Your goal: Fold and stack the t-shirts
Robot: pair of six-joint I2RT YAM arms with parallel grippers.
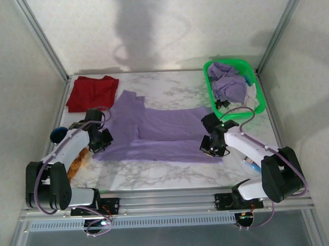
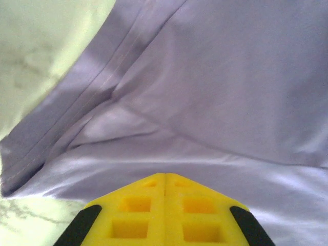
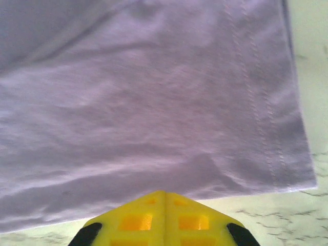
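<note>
On the table (image 1: 172, 179), your limp, light purple t-shirt (image 1: 165, 136) wants pinching at its stitched hem corners; left gripper (image 2: 164, 177) and right gripper (image 3: 164, 193) are closed, apparently holding it.

Overhead plus wrist close-ups, shared t-shirt (image 1: 170, 136)

We see a lavender t-shirt (image 1: 165, 135) spread flat mid-table. A dark red tee (image 1: 92, 92) lies far left, more lavender tees (image 1: 228, 84) heaped far right.
</note>
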